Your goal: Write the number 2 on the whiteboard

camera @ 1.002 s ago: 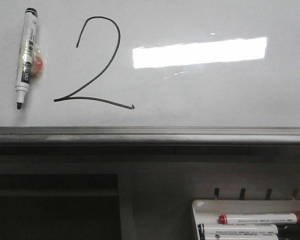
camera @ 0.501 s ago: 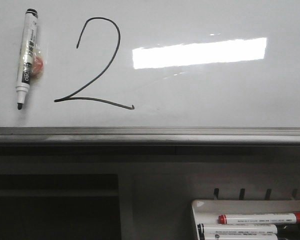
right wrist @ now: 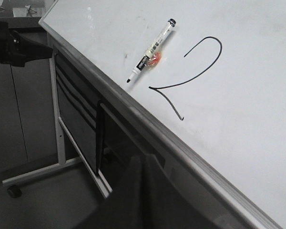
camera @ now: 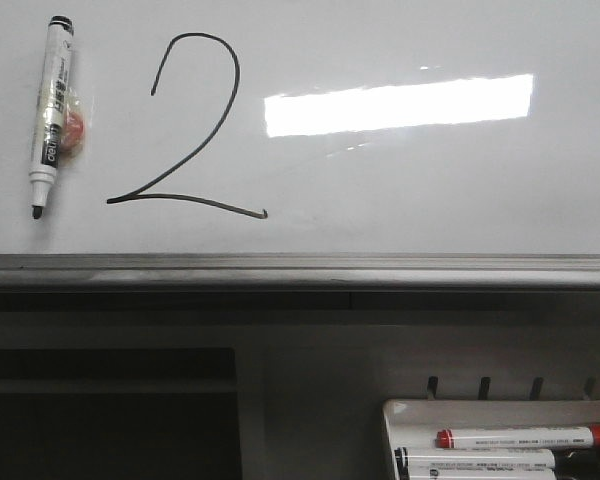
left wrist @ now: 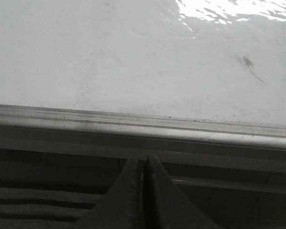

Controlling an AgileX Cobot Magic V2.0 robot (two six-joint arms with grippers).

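The whiteboard fills the upper front view, with its grey rail below it. The number 2 is drawn on it in thin black line, left of a bright light reflection. A black marker lies on the board left of the 2, tip toward the rail. Neither gripper shows in the front view. My left gripper is shut and empty, just below the rail, facing bare whiteboard. My right gripper is shut and empty below the rail, with the number 2 and the marker beyond it.
A white tray at the lower right holds a red-capped marker and black-capped ones. Dark panels and a frame leg stand under the board. A dark machine part juts in past the board's far corner.
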